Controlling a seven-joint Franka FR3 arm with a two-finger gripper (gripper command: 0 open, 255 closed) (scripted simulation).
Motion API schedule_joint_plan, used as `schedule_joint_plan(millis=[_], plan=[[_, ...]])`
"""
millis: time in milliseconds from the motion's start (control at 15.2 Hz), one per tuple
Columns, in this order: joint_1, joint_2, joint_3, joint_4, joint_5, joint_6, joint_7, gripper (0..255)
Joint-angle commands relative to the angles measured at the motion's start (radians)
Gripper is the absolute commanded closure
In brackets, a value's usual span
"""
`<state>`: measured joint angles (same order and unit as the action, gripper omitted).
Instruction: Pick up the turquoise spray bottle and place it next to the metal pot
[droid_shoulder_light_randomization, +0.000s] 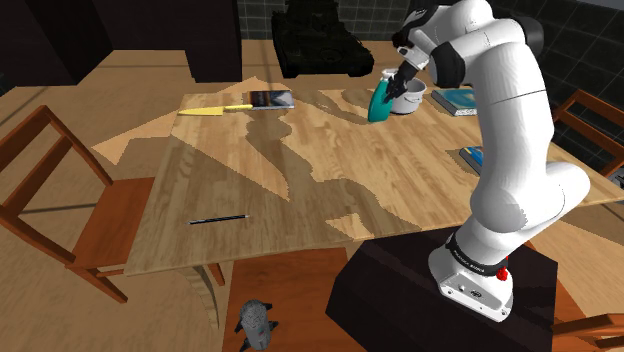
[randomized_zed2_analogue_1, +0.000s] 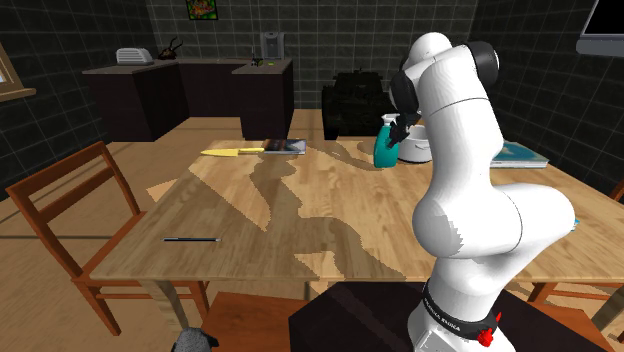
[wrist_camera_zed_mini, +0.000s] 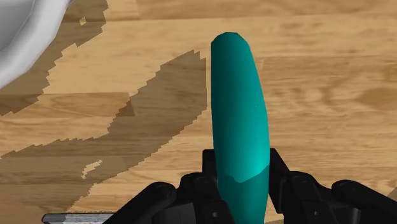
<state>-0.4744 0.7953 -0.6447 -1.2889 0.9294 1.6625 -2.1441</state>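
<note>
The turquoise spray bottle (droid_shoulder_light_randomization: 380, 106) is at the far side of the wooden table (droid_shoulder_light_randomization: 300, 190), right beside a white pot (droid_shoulder_light_randomization: 410, 99). My gripper (droid_shoulder_light_randomization: 404, 80) comes down on the bottle's top from above and is shut on it. In the wrist view the bottle (wrist_camera_zed_mini: 238, 121) runs straight out between my two black fingers (wrist_camera_zed_mini: 275, 167), which clasp its sides, and the pot's white rim (wrist_camera_zed_mini: 25, 38) lies off to one side. In the second exterior view the bottle (randomized_zed2_analogue_1: 385, 150) stands upright just left of the pot (randomized_zed2_analogue_1: 414, 148). Whether its base touches the table I cannot tell.
A yellow-handled knife (droid_shoulder_light_randomization: 225, 109) and a dark flat book (droid_shoulder_light_randomization: 272, 98) lie at the far left of the table, a black pen (droid_shoulder_light_randomization: 218, 218) near its front. Books (droid_shoulder_light_randomization: 458, 98) lie to the right of the pot. A wooden chair (droid_shoulder_light_randomization: 60, 190) stands at the left.
</note>
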Motion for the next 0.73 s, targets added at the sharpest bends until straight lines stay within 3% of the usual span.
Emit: schedule_joint_plan(millis=[0, 528, 594, 660], plan=[[-0.001, 0.012, 0.004, -0.007, 0.006, 0.015, -0.010, 255], [-0.001, 0.013, 0.005, -0.008, 0.007, 0.017, -0.011, 255], [-0.001, 0.013, 0.005, -0.008, 0.007, 0.017, -0.011, 0], [-0.001, 0.013, 0.005, -0.008, 0.007, 0.017, -0.011, 0]])
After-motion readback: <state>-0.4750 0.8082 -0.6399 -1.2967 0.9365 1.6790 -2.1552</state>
